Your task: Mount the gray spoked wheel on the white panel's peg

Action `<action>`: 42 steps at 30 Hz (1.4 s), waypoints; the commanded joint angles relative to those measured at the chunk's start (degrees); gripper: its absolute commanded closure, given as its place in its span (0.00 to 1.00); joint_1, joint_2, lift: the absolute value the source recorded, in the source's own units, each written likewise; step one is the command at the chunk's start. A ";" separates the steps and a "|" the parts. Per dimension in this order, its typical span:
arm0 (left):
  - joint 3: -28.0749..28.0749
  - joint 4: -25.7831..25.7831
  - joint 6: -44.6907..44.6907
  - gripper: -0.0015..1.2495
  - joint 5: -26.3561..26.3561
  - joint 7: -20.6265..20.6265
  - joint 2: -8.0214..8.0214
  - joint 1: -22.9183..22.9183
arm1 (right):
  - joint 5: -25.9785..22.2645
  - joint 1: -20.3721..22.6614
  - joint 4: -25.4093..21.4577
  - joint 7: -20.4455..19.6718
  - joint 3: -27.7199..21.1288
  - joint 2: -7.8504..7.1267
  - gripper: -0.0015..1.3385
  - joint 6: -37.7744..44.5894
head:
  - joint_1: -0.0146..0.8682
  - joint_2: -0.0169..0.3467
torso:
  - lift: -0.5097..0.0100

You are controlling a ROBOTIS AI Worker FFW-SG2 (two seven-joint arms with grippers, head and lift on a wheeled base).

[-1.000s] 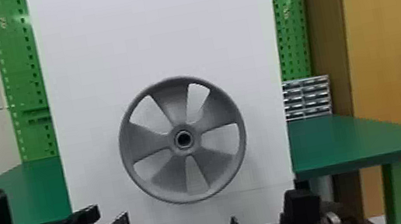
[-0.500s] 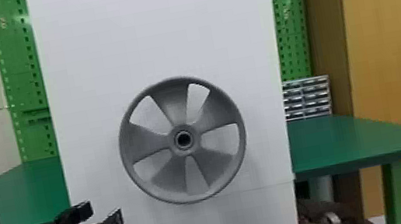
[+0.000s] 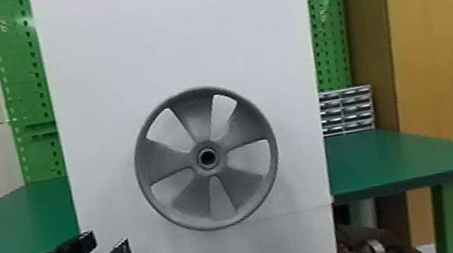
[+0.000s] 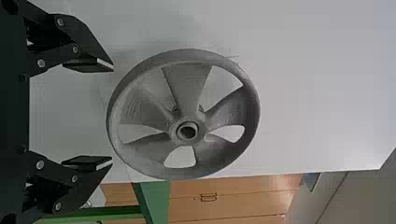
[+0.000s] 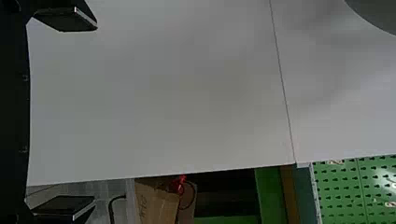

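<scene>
Risk: wheel (image 3: 193, 118) slips off if its hub (image 3: 221, 156) isn't fully seated; can't tell. Left hand (image 3: 109, 244) swinging in could knock it. Wheel's at white panel (image 3: 178, 34), above and right of left hand. Faces robot, hub axis roughly level; round, no long axis. Left hand half open, right hand (image 5: 95, 114) wide open, both empty.

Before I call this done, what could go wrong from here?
The open left claw sits low beside the wheel; swinging up or inward, it might clip it. The hub is dark inside, so I can't tell how well it's seated; a knock could slide it off.
</scene>
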 commanded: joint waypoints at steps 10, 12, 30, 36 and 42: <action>1.25 -0.09 0.00 0.43 -0.08 -0.09 -0.39 0.96 | 4.01 3.85 2.82 0.45 -3.39 1.45 0.01 -2.74 | 0.15 0.03 | 0.15; 1.43 -0.18 0.00 0.43 -0.08 -0.09 -0.48 0.87 | 4.01 3.94 2.91 0.45 -3.56 1.45 0.02 -2.83 | 0.15 0.03 | 0.16; 1.52 -0.18 0.00 0.43 -0.61 -0.27 -0.83 0.87 | 3.66 4.03 2.91 0.62 -3.30 0.84 0.03 -3.53 | 0.15 0.03 | 0.16; 1.52 -0.18 0.00 0.43 -0.78 -0.35 -0.91 0.87 | 3.66 4.12 2.91 0.71 -3.21 0.75 0.03 -3.71 | 0.15 0.03 | 0.16; 1.25 -0.18 0.00 0.43 -1.05 -0.35 -0.91 0.78 | 3.49 4.20 3.26 0.71 -3.30 0.75 0.03 -4.06 | 0.15 0.03 | 0.16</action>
